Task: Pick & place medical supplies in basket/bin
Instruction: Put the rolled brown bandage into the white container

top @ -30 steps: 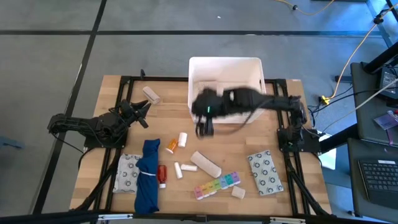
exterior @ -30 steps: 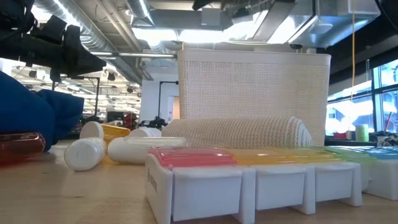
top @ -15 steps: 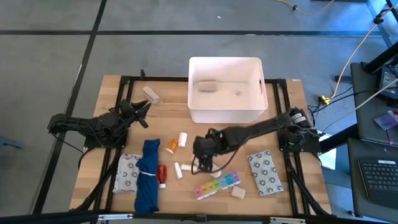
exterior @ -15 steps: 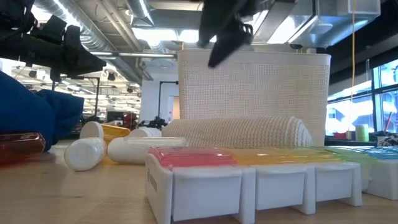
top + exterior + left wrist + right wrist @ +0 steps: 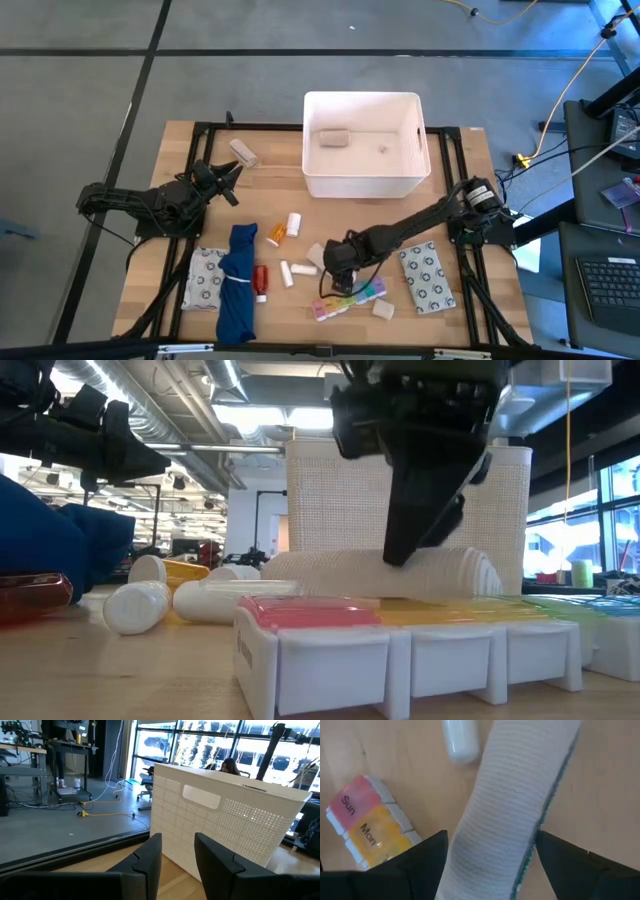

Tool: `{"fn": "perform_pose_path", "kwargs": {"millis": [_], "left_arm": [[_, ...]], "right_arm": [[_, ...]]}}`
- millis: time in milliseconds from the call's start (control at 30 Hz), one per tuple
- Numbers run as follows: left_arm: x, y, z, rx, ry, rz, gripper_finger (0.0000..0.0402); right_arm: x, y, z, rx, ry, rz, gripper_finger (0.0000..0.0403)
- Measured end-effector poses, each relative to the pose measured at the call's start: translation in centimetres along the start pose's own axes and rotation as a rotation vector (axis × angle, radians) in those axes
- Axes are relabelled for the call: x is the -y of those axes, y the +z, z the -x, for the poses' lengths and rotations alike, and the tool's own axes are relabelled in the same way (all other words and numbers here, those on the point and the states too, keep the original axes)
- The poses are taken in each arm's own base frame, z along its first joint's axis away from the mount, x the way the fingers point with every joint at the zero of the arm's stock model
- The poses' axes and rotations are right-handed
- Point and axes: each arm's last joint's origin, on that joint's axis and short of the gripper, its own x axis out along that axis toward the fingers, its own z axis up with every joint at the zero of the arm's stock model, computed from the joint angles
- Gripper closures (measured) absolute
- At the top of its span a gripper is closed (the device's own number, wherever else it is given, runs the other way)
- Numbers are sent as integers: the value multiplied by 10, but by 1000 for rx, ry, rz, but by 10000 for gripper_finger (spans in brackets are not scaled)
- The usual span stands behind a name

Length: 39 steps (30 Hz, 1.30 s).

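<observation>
Rainbow plastic sits nearest us: the pill organizer (image 5: 400,645) at the table's front edge. Just behind it we see the white gauze roll (image 5: 515,815) lying flat, with the right gripper (image 5: 490,855) lowered over it, fingers spread wide on either side and not yet clamped. Small white pill bottles (image 5: 290,272) lie beside it. Farther back stands the white tub (image 5: 362,185), one supply already inside. The left gripper (image 5: 177,857) waits at the left, partly parted, holding nothing.
</observation>
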Motion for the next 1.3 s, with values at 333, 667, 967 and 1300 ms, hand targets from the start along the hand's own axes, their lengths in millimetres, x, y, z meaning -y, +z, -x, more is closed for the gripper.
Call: {"fn": "perform_pose_path", "kwargs": {"millis": [333, 667, 967, 1300], "left_arm": [[-1, 0, 0, 3, 23, -2, 290], [-1, 0, 0, 3, 27, -3, 290], [-1, 0, 0, 3, 27, -3, 290], [-1, 0, 0, 3, 26, -3, 290]], "right_arm": [[17, -13, -15, -34, -9, -118, 180], [11, 17, 22, -94, 118, 93, 309], [23, 87, 183, 287, 52, 252, 301], [64, 103, 346, 795, -397, 357, 294]]}}
